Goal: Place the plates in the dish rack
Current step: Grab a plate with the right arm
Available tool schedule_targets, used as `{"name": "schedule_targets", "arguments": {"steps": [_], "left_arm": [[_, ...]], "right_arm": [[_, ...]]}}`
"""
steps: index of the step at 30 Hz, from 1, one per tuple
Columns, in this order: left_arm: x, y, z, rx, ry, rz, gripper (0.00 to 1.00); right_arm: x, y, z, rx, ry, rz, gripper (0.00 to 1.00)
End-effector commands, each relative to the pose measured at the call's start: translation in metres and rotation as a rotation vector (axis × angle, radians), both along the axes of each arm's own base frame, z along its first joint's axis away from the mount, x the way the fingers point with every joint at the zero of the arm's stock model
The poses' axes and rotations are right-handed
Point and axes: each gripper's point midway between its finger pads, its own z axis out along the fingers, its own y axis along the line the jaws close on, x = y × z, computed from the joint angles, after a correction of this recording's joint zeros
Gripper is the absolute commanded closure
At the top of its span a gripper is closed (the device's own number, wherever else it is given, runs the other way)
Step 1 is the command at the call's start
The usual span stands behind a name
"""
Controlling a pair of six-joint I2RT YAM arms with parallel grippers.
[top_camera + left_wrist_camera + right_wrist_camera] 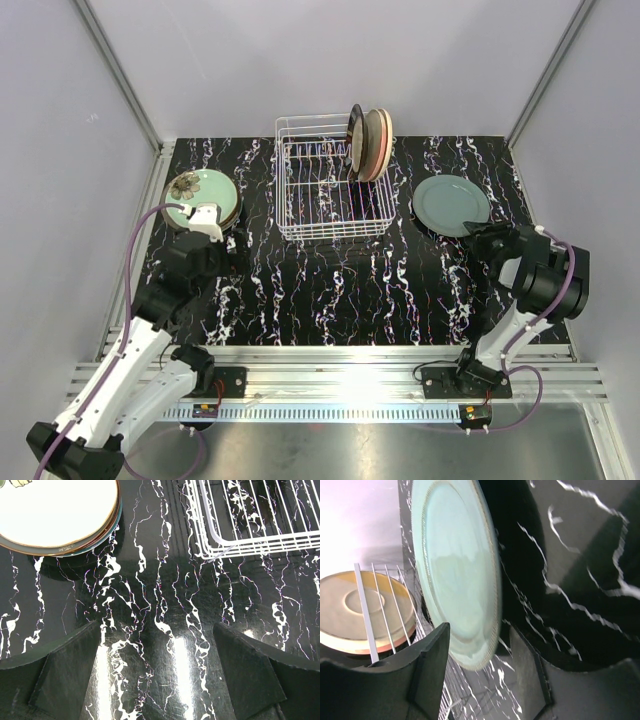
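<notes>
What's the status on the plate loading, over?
Left gripper open, empty, near the floral plate stack. Right gripper part open at the teal plate rim, not lifting it yet. Dish rack holds several plates; path clear.

Your top camera looks down from behind both arms over the whole worktop. Your left wrist view sits close above it, dish rack ahead of the jaws. Your right wrist view, close and tilted, shares that rack.

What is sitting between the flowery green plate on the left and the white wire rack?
Nothing: only bare black marbled tabletop separates the floral plate from the dish rack, shown clearly in the left wrist view.
</notes>
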Motion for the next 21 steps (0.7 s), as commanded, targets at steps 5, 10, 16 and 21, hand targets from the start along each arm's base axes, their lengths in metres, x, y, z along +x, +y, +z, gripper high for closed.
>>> {"name": "schedule_targets", "arguments": {"steps": [5,10,16,21], "left_arm": [[0.01,0.003,0.026,-0.006,-0.066,0.02,0.01],[0.01,0.004,0.026,-0.007,-0.068,0.023,0.01],[0.01,0.003,0.026,-0.009,-0.068,0.02,0.01],[0.01,0.003,0.024,-0.009,-0.063,0.016,0.01]], "right_arm": [[0.019,-0.005,-0.008,0.03,0.012,0.008,0.4],[0.027,-0.005,-0.011,0.028,0.042,0.012,0.4],[0.035,-0.002,-0.022,0.019,0.128,0.024,0.41],[0.038,-0.003,-0.026,0.023,0.159,0.026,0.62]]}}
